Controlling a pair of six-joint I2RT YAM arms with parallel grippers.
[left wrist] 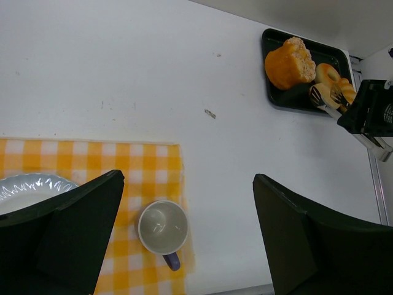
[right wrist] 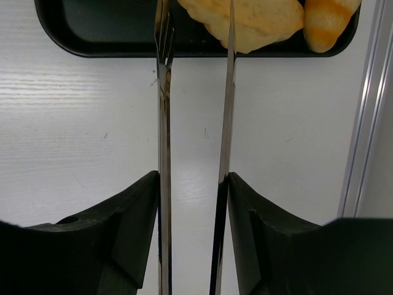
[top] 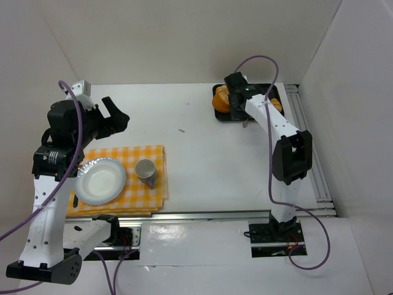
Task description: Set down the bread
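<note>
Right end effector (right wrist: 192, 184) holds tongs (right wrist: 163, 123) at pale yellow, smooth-crusted bread (right wrist: 245, 18)

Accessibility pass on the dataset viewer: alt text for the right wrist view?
The right gripper clamps metal tongs, whose tips reach onto a black tray; one arm of the tongs crosses a pale piece of bread, an orange-brown roll beside it. White table, metal rail at right.
</note>
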